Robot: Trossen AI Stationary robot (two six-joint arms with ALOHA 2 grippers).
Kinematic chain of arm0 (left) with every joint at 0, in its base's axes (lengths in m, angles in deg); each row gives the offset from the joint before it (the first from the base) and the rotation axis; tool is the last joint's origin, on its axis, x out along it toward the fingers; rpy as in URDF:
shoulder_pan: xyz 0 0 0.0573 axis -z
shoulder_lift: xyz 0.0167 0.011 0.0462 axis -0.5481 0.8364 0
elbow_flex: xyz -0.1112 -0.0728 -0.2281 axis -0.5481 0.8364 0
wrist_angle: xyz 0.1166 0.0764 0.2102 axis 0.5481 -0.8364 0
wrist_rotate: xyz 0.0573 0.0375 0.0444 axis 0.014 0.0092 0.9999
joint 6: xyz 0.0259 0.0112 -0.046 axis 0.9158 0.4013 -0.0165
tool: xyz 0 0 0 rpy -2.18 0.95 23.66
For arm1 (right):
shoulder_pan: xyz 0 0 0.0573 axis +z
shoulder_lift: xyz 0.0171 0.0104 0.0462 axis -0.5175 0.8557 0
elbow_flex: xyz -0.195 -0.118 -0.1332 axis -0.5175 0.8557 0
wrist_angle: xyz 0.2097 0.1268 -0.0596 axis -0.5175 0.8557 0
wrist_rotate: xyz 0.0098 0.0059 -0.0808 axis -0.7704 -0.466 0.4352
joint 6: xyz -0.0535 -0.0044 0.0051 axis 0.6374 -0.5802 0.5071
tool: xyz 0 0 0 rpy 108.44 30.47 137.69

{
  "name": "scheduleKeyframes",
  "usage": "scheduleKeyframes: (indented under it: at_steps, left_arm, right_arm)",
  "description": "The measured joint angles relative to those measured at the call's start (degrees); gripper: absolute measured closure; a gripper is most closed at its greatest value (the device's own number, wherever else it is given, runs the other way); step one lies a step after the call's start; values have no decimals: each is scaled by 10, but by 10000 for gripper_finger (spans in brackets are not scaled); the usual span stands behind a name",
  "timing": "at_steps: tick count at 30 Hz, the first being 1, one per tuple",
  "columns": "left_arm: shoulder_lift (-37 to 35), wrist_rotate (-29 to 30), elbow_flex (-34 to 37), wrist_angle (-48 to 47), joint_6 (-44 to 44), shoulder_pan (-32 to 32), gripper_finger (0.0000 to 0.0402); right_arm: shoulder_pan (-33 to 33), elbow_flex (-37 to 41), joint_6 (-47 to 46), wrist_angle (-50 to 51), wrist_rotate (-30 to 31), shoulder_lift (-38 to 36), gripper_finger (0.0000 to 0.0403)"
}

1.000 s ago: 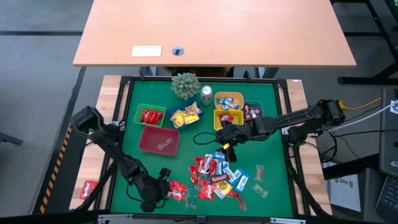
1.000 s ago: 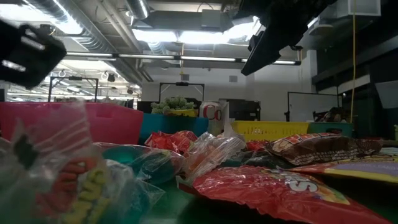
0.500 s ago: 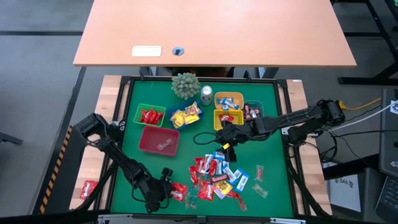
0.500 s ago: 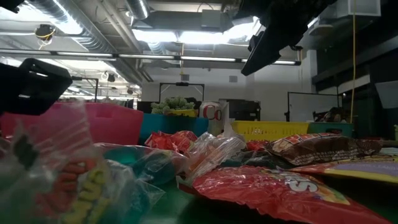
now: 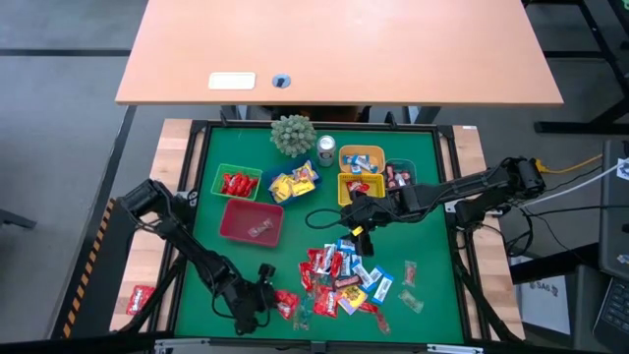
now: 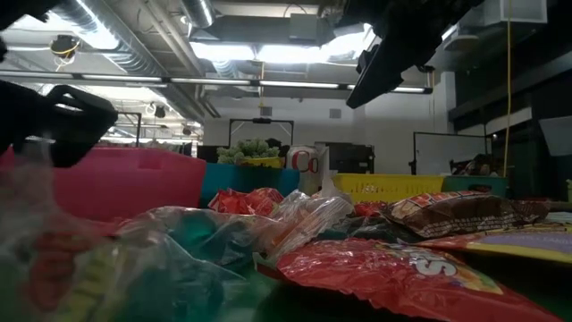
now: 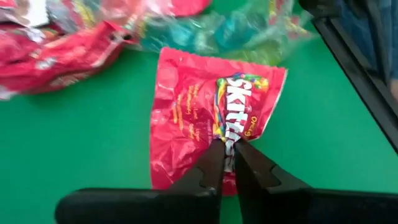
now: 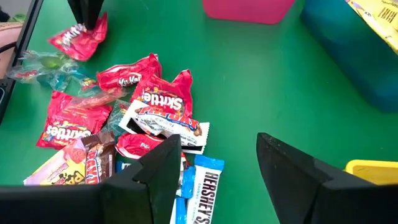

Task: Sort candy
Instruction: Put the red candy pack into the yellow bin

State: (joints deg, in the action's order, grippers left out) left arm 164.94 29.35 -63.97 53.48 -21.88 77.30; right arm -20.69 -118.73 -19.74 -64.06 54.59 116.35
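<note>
The left gripper point(image 7: 227, 158) is down at the near edge of the green mat point(image 5: 423, 177), its 2 fingers pinched together on the lower edge of a red Skittles packet point(image 7: 214, 115) that lies flat on the mat. In the high view that gripper point(image 5: 267, 301) sits at the near-left fringe of the candy pile point(image 5: 344, 277), with the packet point(image 5: 286, 302) just ahead of its fingertips. Just beyond the packet lie crumpled clear wrappers with blue-green sweets point(image 7: 236, 31), and to one side of it more red packets point(image 7: 56, 53).

Farther on, the right gripper point(image 5: 358, 230) hangs above the far side of the pile, its fingers point(image 8: 292, 171) spread wide and holding nothing. Directly under and ahead of it lie red Skittles packets point(image 8: 163, 93), a blue-and-white Hershey's bar point(image 8: 202, 186) and a brownish Snickers piece point(image 8: 96, 158) (all loose and overlapping).

Beyond the right gripper stand the small bins: a pink bin point(image 5: 252, 220) with 1 clear wrapper in it, a green bin point(image 5: 237, 181) holding red sweets, a blue bin point(image 5: 291, 183) with yellow packets, a yellow bin point(image 5: 358, 187), an orange bin point(image 5: 361, 158) and a dark green bin point(image 5: 399, 173). Behind them stand a silver can point(image 5: 325, 149) and a small plant point(image 5: 293, 135).

1 red packet point(image 5: 140, 298) lies off the mat, well apart from the left gripper.
</note>
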Motion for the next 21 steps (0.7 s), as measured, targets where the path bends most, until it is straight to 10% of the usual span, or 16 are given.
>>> scheduleKeyframes:
  at_steps: [21]
  left_arm:
    - [-64,32,0,90,5,-188,401]
  right_arm:
    - [1,0,163,-42,-75,0,194]
